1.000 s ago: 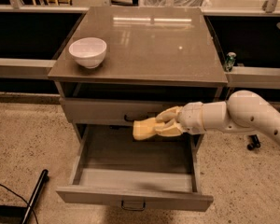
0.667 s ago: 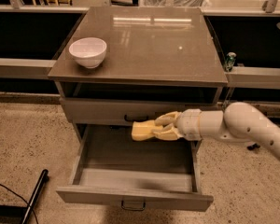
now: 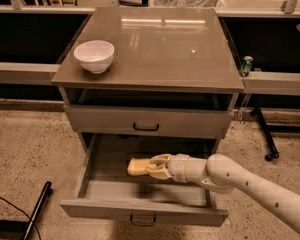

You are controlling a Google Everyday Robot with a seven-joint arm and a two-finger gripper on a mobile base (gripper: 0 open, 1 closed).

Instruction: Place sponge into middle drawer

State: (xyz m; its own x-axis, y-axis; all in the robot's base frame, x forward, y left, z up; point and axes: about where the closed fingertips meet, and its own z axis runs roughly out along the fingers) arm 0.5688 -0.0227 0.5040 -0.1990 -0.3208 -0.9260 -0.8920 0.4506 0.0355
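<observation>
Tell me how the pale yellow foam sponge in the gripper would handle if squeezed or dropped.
The pale yellow foam sponge looks soft and light, so the cream gripper holding it over the open grey middle drawer probably dents it. Being a rounded block, it should land flat rather than roll.

The tool (image 3: 153, 167), over the middle drawer (image 3: 108, 160), covers the right end of the sponge (image 3: 137, 166).

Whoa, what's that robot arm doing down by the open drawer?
The robot's cream-coloured hand is reaching into the open grey middle drawer from the right, gripping a small pale yellow foam sponge. The sponge is down inside the drawer, but the hand has not let go of it yet. A white bowl sits on the grey cabinet top, untouched.
</observation>
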